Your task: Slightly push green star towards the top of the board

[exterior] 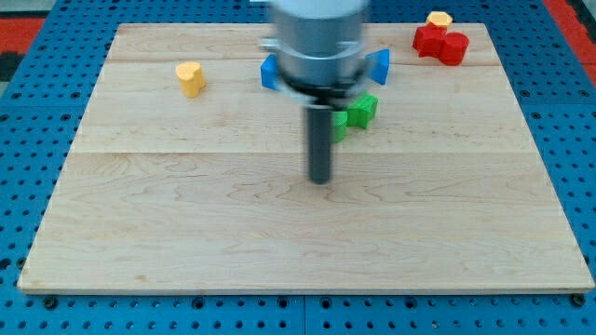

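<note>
My tip point(320, 180) rests on the wooden board point(186, 233) near its middle, just below and to the view's left of the green star point(358, 111), apart from it; the rod partly hides the green cylinder left of the star; there are no jaws here, only the straight rod. A blue block point(270, 72) and another blue block point(380, 65) flank the arm's housing; a yellow heart-like block point(190, 78) sits upper left; red blocks point(440, 43) with a small yellow block point(439, 18) lie at the upper right corner.
</note>
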`<state>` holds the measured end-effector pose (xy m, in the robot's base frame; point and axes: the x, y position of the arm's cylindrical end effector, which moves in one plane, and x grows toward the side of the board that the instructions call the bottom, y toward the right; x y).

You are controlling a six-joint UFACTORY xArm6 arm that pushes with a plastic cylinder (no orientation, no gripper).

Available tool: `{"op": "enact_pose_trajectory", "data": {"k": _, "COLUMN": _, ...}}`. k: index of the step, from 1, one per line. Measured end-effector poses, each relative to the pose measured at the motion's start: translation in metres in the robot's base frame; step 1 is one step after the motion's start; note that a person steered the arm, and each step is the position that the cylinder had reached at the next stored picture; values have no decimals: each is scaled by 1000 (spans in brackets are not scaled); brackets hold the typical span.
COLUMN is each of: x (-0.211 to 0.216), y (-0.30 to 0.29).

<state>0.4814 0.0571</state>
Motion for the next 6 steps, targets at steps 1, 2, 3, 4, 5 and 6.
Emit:
{"op": "enact_pose_trajectory", "data": {"k": 1, "x": -52, "y": 1}}
{"op": "enact_pose_trajectory", "data": {"k": 2, "x": -83, "y": -31}}
{"op": "enact_pose_trajectory", "data": {"k": 3, "x": -83, "y": -45}}
{"op": "enact_pose_trajectory", "data": {"k": 4, "x": -65, "y": -25}}
{"op": "enact_pose_trajectory", "data": {"k": 5, "x": -55, "y": 3}}
{"op": "enact_pose_trajectory", "data": {"k": 6, "x": -85, "y": 4}}
